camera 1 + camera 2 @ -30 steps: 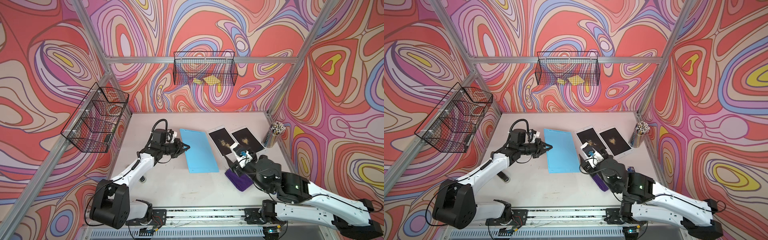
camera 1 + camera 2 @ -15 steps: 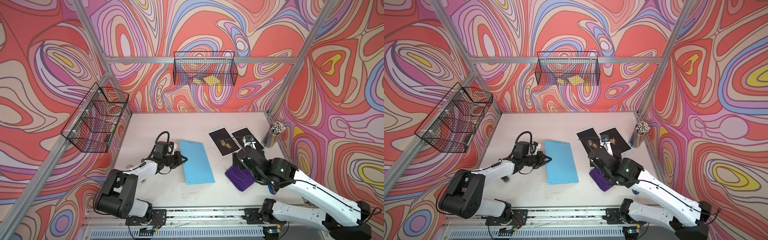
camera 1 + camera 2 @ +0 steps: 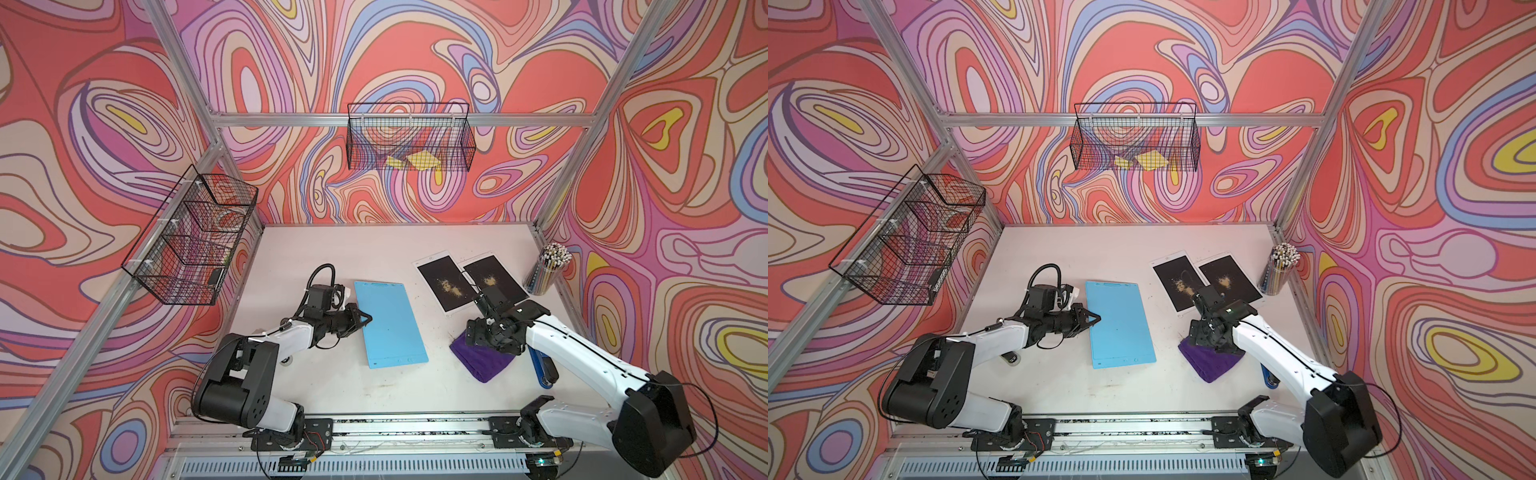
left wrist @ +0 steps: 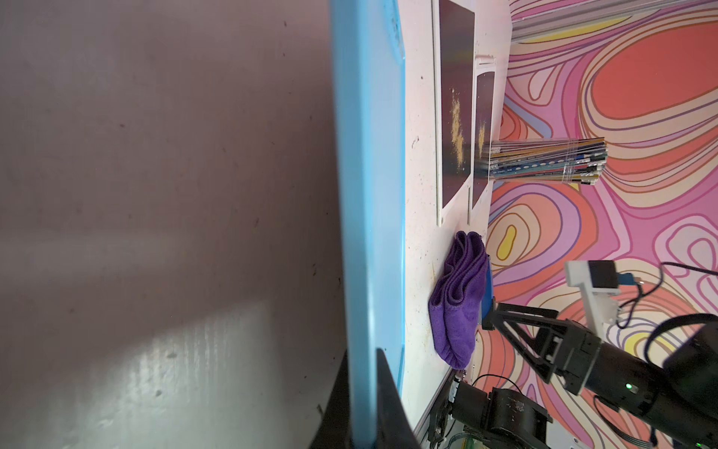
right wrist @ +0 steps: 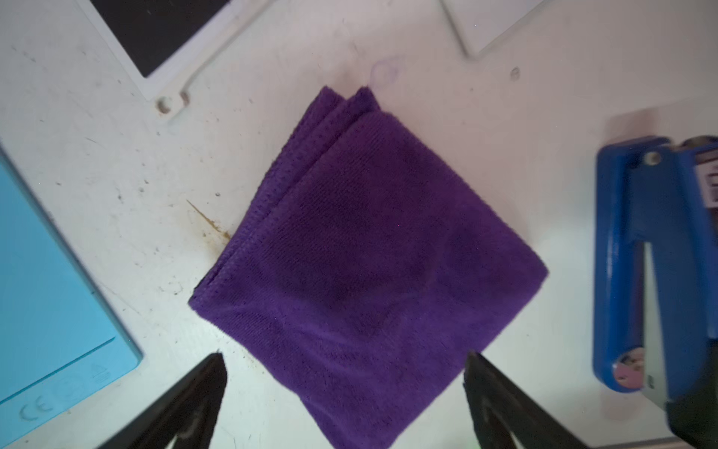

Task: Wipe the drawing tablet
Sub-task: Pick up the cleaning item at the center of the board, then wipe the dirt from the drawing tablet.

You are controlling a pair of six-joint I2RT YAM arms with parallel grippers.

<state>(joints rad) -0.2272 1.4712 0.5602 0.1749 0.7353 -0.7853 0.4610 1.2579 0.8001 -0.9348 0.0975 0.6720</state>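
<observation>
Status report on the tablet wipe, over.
Left gripper shut on edge of blue tablet. Right gripper open above purple cloth, not gripping. Dark tablets carry crumbs, unwiped. Blue stapler beside cloth.

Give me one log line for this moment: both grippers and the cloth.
left gripper: shut on blue tablet edge | right gripper: open over purple cloth | purple cloth: folded on table, unheld

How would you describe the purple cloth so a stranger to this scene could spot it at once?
On the white table, look at the near right part, below the open right gripper. There lies the purple cloth, folded square: the only soft thing, between the light blue tablet and the blue stapler-like tool.
</observation>
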